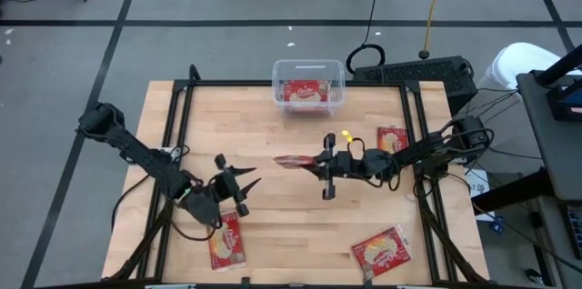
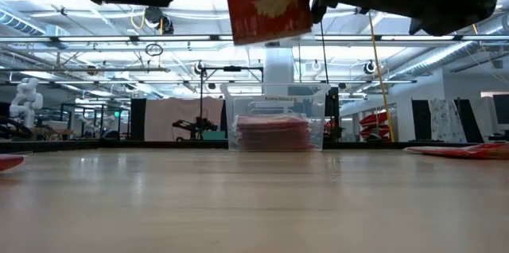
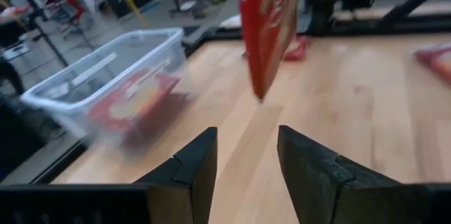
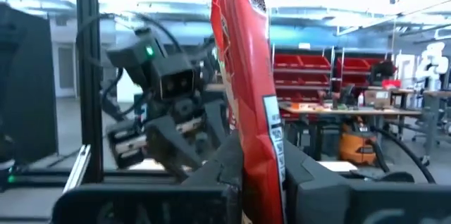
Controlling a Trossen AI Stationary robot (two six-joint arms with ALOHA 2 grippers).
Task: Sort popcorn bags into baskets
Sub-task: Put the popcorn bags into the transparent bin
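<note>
My right gripper (image 1: 320, 164) is above the middle of the table, shut on a red and yellow popcorn bag (image 1: 293, 160), which shows high up in the low view (image 2: 266, 2). My left gripper (image 1: 238, 183) is open near the table's left, its fingers (image 3: 190, 171) pointing toward the hanging bag (image 3: 266, 27) without touching it. The clear basket (image 1: 309, 84) stands at the far edge with popcorn bags stacked inside (image 2: 274, 132). Three more bags lie flat on the table: near left (image 1: 227, 242), near right (image 1: 382, 251) and right (image 1: 391, 139). My right gripper pinches the popcorn bag between its two fingers at the end nearest the gripper (image 4: 259, 150). The fingers come level from the table's right. The bag stands on edge, sticks out past the fingertips toward the table's left, and is lifted clear of the table.
A black frame rail (image 1: 186, 107) runs along the table's sides. A keyboard (image 1: 414, 73) and cables lie off the table's right side. Bare wood (image 1: 273, 225) lies between the grippers and the near edge.
</note>
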